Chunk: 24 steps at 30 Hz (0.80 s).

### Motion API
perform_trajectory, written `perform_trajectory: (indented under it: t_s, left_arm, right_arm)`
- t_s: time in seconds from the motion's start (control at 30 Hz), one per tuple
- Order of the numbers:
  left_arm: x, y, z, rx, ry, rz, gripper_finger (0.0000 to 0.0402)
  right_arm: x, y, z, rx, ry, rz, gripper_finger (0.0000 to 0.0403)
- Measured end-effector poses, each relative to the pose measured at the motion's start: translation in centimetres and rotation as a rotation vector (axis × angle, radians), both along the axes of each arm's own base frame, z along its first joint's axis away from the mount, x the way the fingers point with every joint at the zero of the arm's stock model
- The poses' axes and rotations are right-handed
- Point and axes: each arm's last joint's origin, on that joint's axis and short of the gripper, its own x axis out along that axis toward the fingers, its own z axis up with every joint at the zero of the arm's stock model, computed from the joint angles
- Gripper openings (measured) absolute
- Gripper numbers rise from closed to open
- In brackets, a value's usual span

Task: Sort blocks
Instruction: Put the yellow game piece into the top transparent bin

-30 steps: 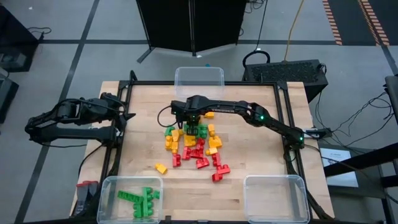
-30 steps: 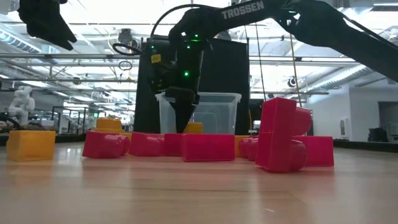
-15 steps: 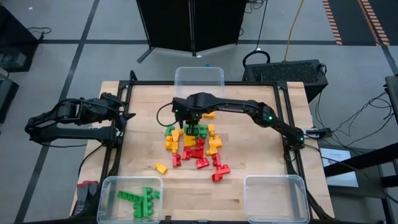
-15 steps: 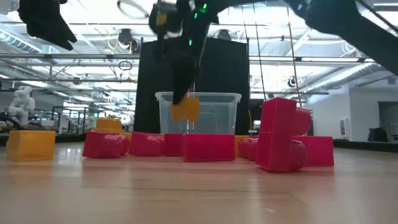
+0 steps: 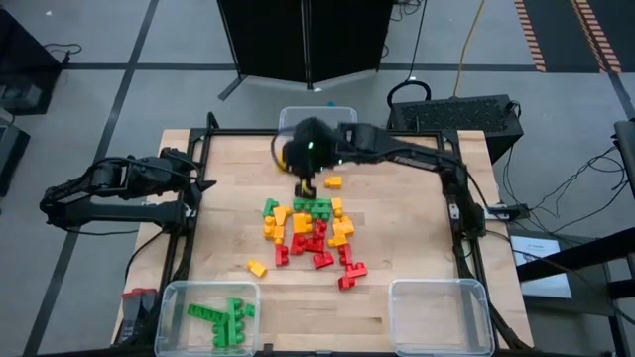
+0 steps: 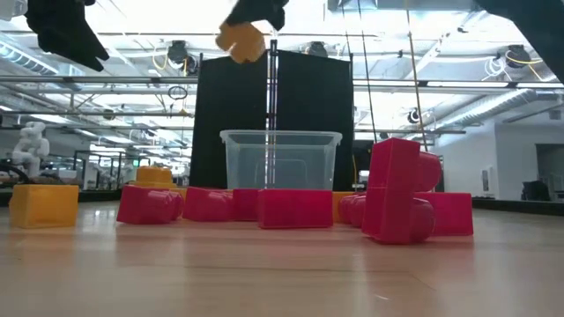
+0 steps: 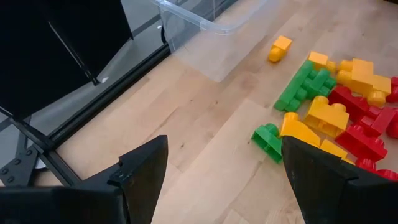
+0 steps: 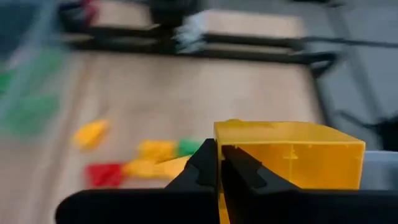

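A pile of red, yellow and green blocks [image 5: 313,233] lies mid-table, also seen in the left wrist view [image 7: 329,118]. One yellow block [image 6: 241,41] hangs high above the table in front of the far clear bin [image 6: 280,158], with my right gripper [image 8: 219,171] shut on it. That gripper's arm reaches in from the right [image 5: 397,157]. My left gripper [image 7: 224,180] waits open at the table's left edge [image 5: 203,183], nothing between its fingers. My right gripper pinches the yellow block at one end [image 8: 231,163] between its two fingertips [image 8: 205,168]. The rest of the block sticks out to one side of them. The fingers slant down from above. The block is lifted clear, well above the pile.
The far clear bin [image 5: 317,119] stands at the far edge. A near-left bin [image 5: 208,312] holds green blocks, and a near-right bin [image 5: 440,315] stands beside it. A single yellow block [image 5: 257,268] lies apart from the pile, another [image 5: 333,182] near the far bin.
My right gripper has risen from the pile with the yellow block and shifted toward the far edge, tipping from pointing straight down to a slant. The block has come up off the pile and hangs clear above the bin's rim height.
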Motion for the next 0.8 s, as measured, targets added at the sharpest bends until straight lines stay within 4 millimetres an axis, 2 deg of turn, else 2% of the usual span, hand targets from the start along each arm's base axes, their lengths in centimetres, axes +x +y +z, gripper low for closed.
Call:
perform_trajectory:
  t_s: [0.17,0.27,0.57,0.8]
  left_arm:
    - [0.0,0.0,0.0,0.000,-0.001,0.000,0.0287]
    - [0.0,0.0,0.0,-0.001,-0.001,0.001,0.0287]
    - [0.0,0.0,0.0,-0.002,-0.002,0.003,0.0287]
    - [0.0,0.0,0.0,-0.002,-0.002,0.003,0.0287]
  right_arm:
    - [-0.3,-3.8,0.8,-0.038,-0.078,-0.142,0.0000]
    - [-0.1,-6.0,0.4,-0.022,-0.119,-0.211,0.0000]
    - [0.3,-12.4,-3.9,0.014,-0.019,-0.407,0.0000]
    - [0.7,-15.2,-8.3,0.090,0.113,-0.485,0.0000]
